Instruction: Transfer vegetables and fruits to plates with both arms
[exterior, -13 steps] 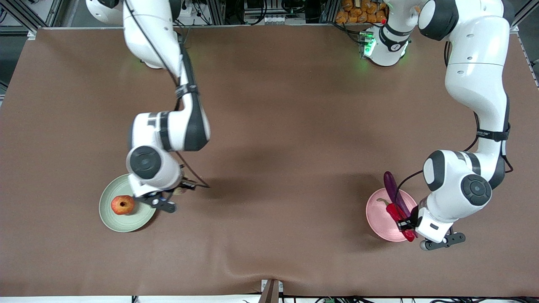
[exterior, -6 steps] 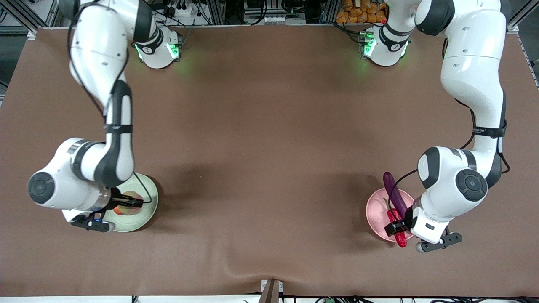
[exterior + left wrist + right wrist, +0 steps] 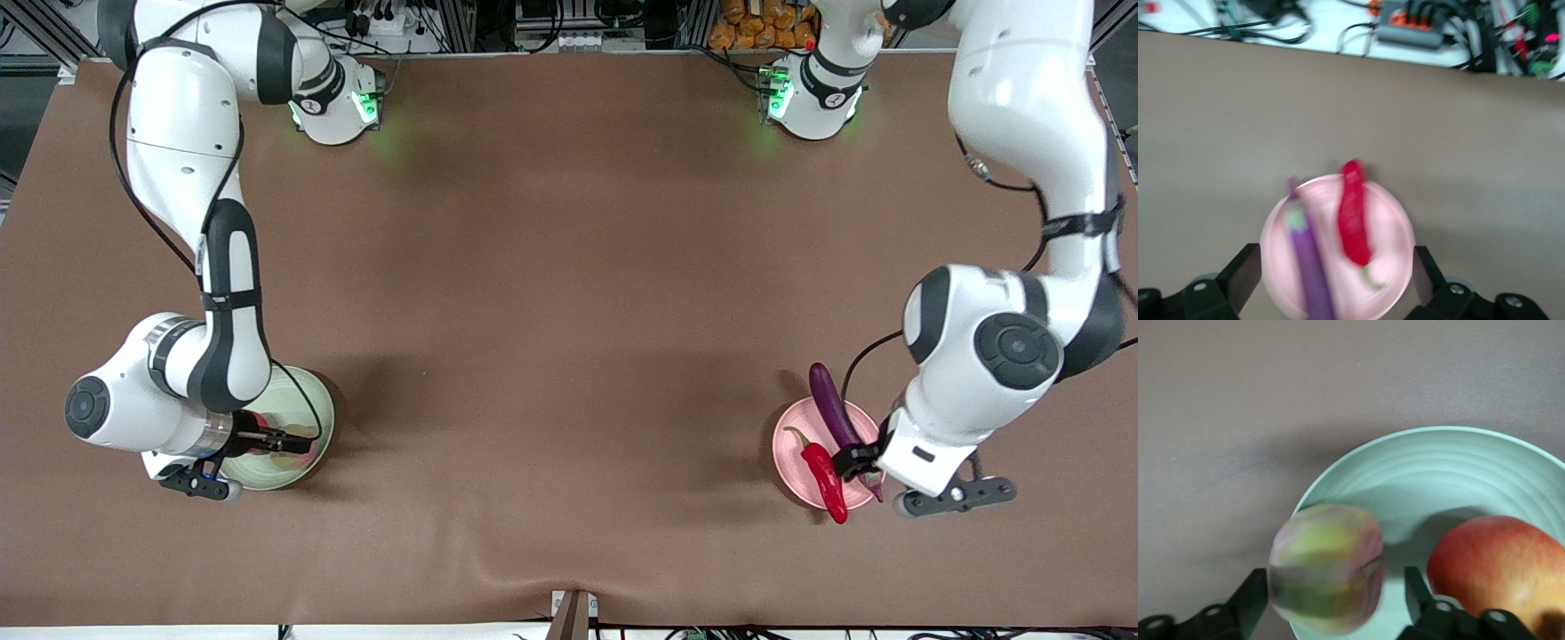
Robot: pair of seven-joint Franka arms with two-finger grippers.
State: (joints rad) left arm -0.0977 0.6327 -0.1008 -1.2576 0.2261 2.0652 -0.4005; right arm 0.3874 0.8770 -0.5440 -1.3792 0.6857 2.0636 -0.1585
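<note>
The pale green plate (image 3: pixel 317 407) holds the red apple (image 3: pixel 1498 567). My right gripper (image 3: pixel 283 440) hangs over this plate, open. In the right wrist view the lumpy pale fruit (image 3: pixel 1328 577) shows blurred between the spread fingers (image 3: pixel 1253 597) of the right gripper (image 3: pixel 1335 587), over the plate's rim (image 3: pixel 1438 467). The pink plate (image 3: pixel 789 452) holds the purple eggplant (image 3: pixel 834 411) and the red chili (image 3: pixel 824 471). My left gripper (image 3: pixel 858 460) is open well above the eggplant's end. The left wrist view shows the left gripper (image 3: pixel 1335 267) open over the plate (image 3: pixel 1395 220), eggplant (image 3: pixel 1310 260) and chili (image 3: pixel 1353 217).
The brown table cloth (image 3: pixel 569 311) lies between the two plates. The arm bases (image 3: pixel 333 102) stand along the table's edge farthest from the front camera. The cloth bulges slightly at the edge nearest the front camera.
My left gripper let go of the chili, which now lies on the pink plate, and rose. My right arm swung toward its end of the table and opened over the green plate.
</note>
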